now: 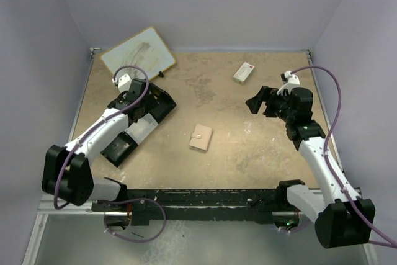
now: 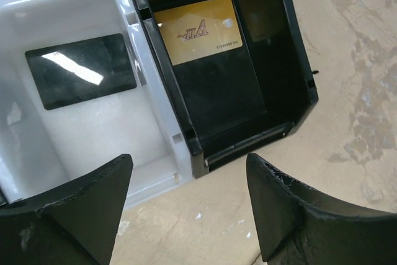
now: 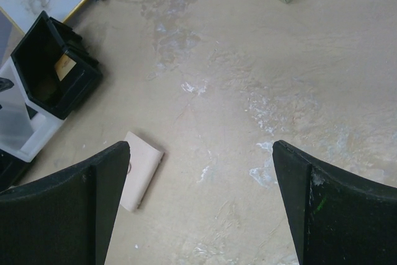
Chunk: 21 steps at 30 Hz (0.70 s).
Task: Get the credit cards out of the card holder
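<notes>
Tan card holder, prob. shut

One black-and-white plastic tray with three compartments. Two cards lie inside it: one gold plastic card in a black compartment, one black plastic card in the white one. Right of the tray, one small tan leather-like card holder and one small white cardboard box with a red mark. Behind the tray, one white board with a yellowish edge

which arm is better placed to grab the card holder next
Probably right: the right tool, open, faces the card holder, visible in its wrist view; the left tool hangs over the tray.
</notes>
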{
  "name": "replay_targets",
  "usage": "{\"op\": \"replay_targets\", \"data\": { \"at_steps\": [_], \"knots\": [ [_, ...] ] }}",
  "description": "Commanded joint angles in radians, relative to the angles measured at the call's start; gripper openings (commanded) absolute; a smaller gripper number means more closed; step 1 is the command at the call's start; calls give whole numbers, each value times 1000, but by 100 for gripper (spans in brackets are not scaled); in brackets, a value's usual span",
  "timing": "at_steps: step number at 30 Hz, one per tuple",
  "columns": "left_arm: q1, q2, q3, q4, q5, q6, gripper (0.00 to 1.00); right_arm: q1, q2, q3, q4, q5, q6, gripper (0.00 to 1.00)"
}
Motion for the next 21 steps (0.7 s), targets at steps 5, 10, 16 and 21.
{"op": "replay_targets", "data": {
  "at_steps": [5,10,16,21],
  "knots": [
    [-7,170,47,151,-73,-124,67,-5,99,39,16,-30,3,100],
    [-8,233,75,162,-75,-128,61,-5,166,54,-16,-42,-2,96],
    [-8,217,43,179,-72,-134,48,-6,180,35,-15,-62,20,93],
    [-10,208,30,177,-32,-122,39,-6,161,15,-11,-78,16,89]
  ]
}}
